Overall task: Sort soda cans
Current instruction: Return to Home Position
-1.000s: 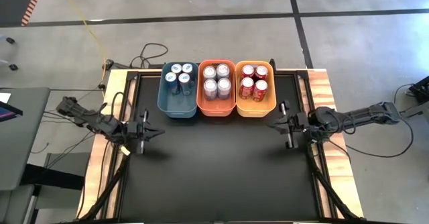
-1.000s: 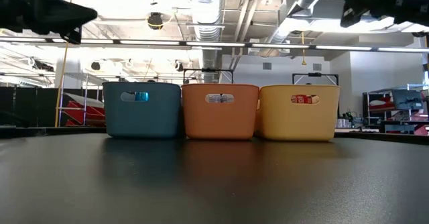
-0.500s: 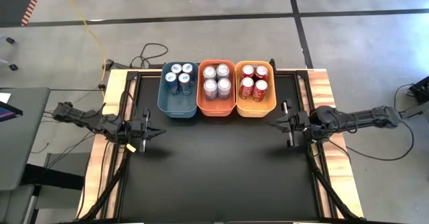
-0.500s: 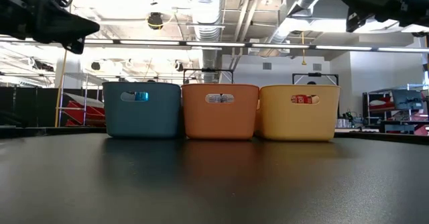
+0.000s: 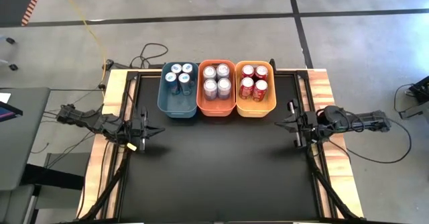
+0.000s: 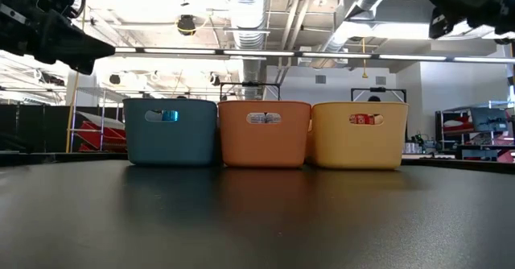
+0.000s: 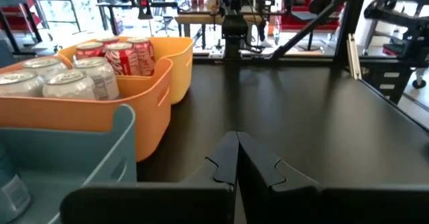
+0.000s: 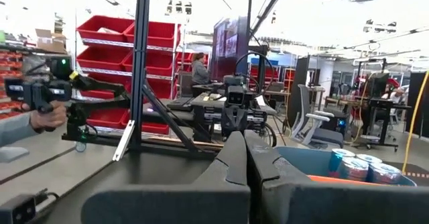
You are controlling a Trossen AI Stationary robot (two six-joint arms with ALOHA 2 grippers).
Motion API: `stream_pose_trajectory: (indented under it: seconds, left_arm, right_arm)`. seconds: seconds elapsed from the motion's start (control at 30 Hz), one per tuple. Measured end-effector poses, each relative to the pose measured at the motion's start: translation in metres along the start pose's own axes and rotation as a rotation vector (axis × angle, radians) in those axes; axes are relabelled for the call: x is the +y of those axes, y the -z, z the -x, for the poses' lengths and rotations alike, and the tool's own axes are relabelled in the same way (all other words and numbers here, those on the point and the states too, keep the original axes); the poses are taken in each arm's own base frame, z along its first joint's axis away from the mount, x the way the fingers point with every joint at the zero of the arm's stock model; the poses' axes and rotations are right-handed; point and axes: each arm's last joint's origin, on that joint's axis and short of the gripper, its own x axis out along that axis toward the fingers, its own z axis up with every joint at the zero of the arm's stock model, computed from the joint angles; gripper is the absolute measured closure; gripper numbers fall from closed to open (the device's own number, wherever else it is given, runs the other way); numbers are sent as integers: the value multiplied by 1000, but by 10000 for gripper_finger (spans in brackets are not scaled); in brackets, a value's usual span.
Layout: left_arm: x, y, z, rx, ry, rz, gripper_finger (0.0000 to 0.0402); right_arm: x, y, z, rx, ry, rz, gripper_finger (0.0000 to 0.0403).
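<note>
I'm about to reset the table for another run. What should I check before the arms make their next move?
1. Four blue cans in the blue bin: ok.
2. Four silver cans in the orange bin: ok.
3. Four red cans in the yellow bin: ok.
4. The left gripper shut, empty, at the table left edge: ok.
5. The right gripper shut, empty, at the right edge: ok.
6. Home pose reached: cannot tell.
</note>
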Motion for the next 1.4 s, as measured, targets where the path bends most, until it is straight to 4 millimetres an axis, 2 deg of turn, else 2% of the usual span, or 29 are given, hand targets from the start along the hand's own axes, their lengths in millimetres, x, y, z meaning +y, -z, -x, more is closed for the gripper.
stream_pose_trajectory:
  seconds: [0.1, 0.23, 0.37, 0.63, 1.0, 1.17, 1.4]
  left_arm:
    - [0, 0, 0, -3, -1, 0, 401]
    - [0, 0, 0, 3, -1, -9, 401]
    - [-3, 10, -6, -50, 2, -23, 401]
    - [-2, 11, -8, -74, -9, -31, 401]
    - [-2, 13, -9, -67, -10, -41, 401]
    - [-4, 17, -12, -129, -10, -72, 401]
    - [-2, 21, -18, -75, -47, -84, 401]
  right_arm:
    - [0, 8, 5, -10, 12, 1, 403]
    - [-2, 7, 8, -34, 48, -6, 403]
    - [-6, 16, 8, 51, 139, -34, 403]
    - [-7, 36, 8, 99, 160, -58, 403]
    - [-8, 42, 9, 148, 126, -88, 403]
    - [-9, 42, 9, 149, 144, -69, 403]
    - [-10, 43, 9, 163, 144, -25, 403]
